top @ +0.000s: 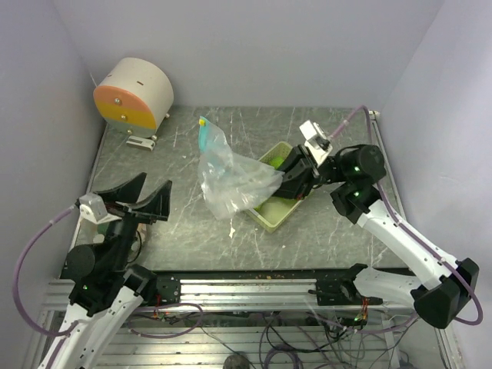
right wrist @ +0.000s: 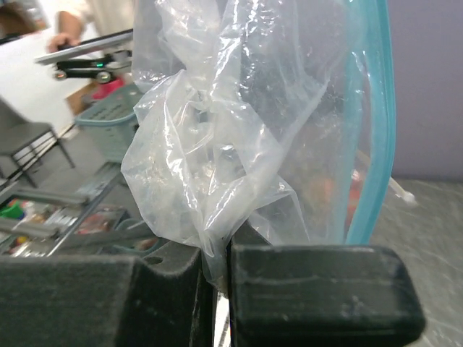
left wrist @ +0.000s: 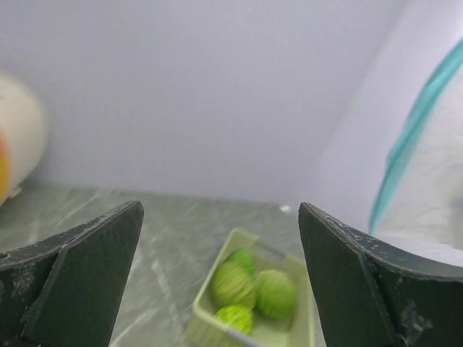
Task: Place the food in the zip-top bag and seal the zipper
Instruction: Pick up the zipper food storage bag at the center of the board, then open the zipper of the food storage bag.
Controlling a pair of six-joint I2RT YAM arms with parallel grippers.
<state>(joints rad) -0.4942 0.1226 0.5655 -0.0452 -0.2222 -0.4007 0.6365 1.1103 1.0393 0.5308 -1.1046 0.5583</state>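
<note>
My right gripper (top: pixel 286 183) is shut on a bunched fold of the clear zip-top bag (top: pixel 227 178) and holds it above the table over the basket's left side. In the right wrist view the crumpled bag (right wrist: pixel 217 144) with its teal zipper strip (right wrist: pixel 370 144) rises from between my closed fingers (right wrist: pixel 318 289). Round green toy food (left wrist: pixel 255 289) lies in the pale yellow-green basket (left wrist: pixel 210 314). That basket (top: pixel 283 206) is half hidden behind the bag in the top view. My left gripper (top: pixel 138 201) is open and empty at the table's left front.
A cream drum with an orange face (top: pixel 132 96) stands at the back left corner. Purple walls close the table on three sides. A metal rail (top: pixel 254 286) runs along the near edge.
</note>
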